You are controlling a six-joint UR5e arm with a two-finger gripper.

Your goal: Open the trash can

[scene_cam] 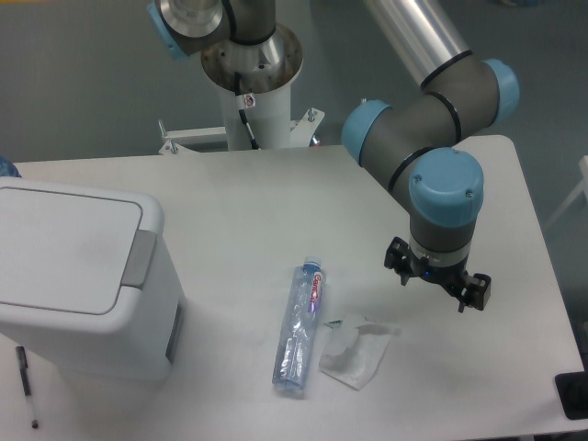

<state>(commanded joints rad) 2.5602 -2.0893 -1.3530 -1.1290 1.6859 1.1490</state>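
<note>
The trash can (87, 317) is a big white boxy bin standing at the table's left. Its flat white lid (64, 248) lies down shut, and the grey push tab (140, 258) sits at the lid's right edge. My gripper (439, 276) hangs pointing down over the right part of the table, far to the right of the bin. Two black fingers (477, 290) show spread apart on either side under the wrist, with nothing between them.
A clear plastic bottle (300, 326) lies on the table between bin and gripper, a crumpled clear wrapper (356, 354) beside it. A pen (26, 386) lies at the front left. A black object (571, 395) sits at the right edge. The arm's base (250, 69) stands at the back.
</note>
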